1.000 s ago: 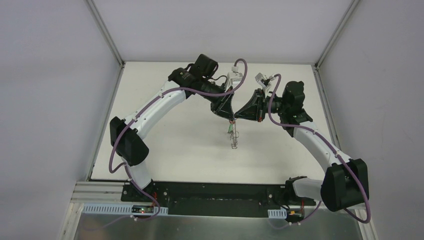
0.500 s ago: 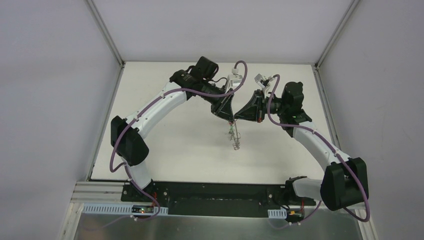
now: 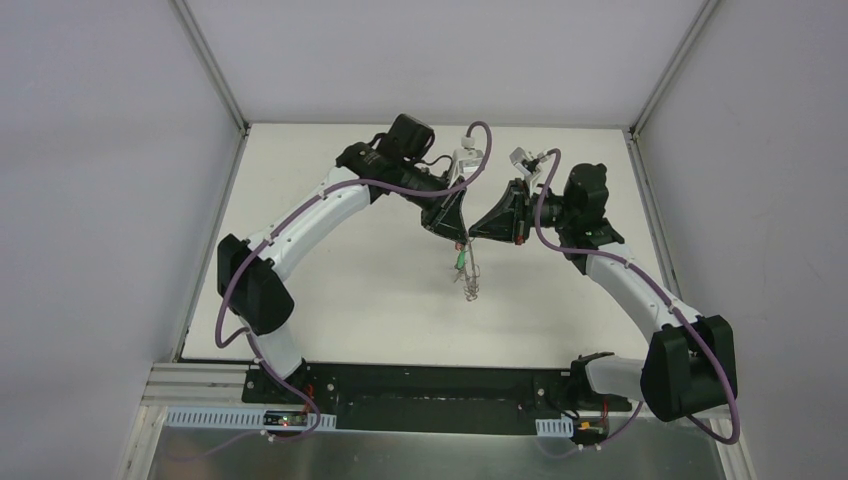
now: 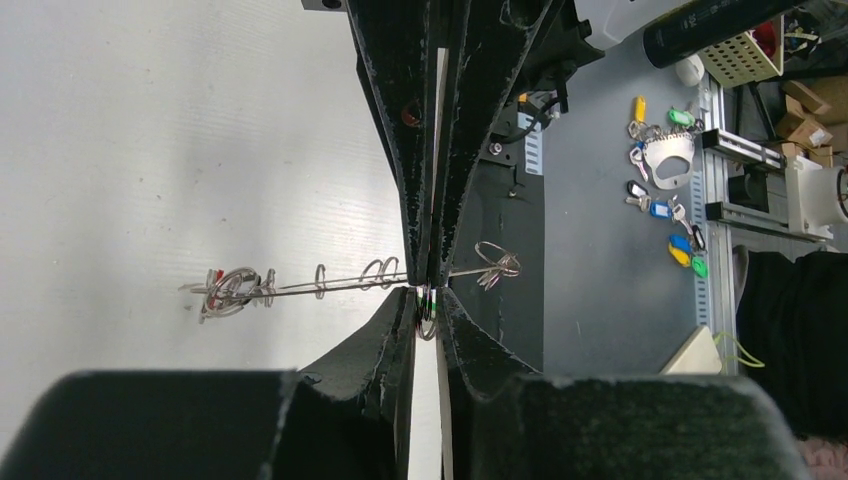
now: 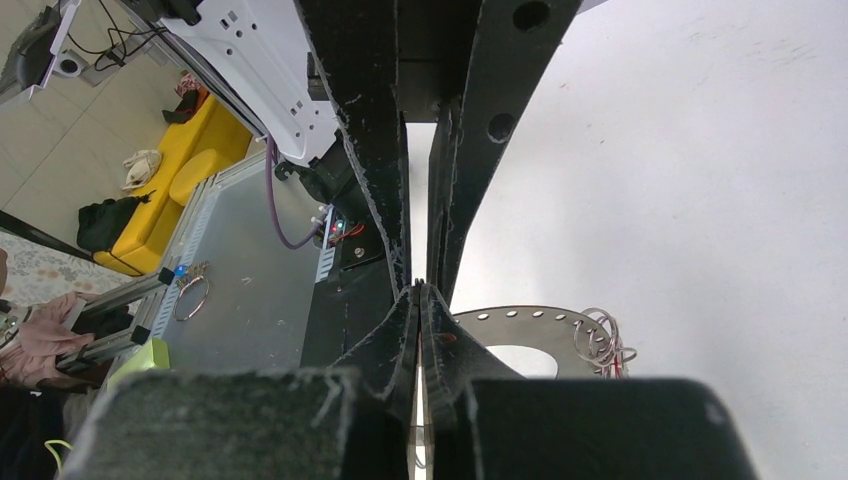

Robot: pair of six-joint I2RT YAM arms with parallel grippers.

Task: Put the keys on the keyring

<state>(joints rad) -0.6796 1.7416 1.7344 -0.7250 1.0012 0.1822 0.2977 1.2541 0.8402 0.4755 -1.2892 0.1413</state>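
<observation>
The keyring (image 3: 471, 284), a flat grey ring with small wire loops, hangs above the table between both grippers. In the right wrist view its perforated rim (image 5: 520, 322) runs into my right gripper (image 5: 420, 290), which is shut on it. The left wrist view shows the keyring edge-on as a thin line (image 4: 330, 286). There my left gripper (image 4: 427, 298) is still slightly open around a small loop with a green key (image 3: 457, 261), right at the ring's rim. A red key (image 5: 612, 366) hangs among loops on the ring's far side. The two grippers (image 3: 464, 240) meet tip to tip.
The black base rail (image 3: 430, 385) lies along the table's near edge. Beyond that edge, several spare coloured keys (image 4: 662, 205) lie on a grey surface. White walls close in the table on the left, right and back.
The left jaws have narrowed around the green key's loop. The hanging keyring has tipped slightly. Both arms have barely shifted.
</observation>
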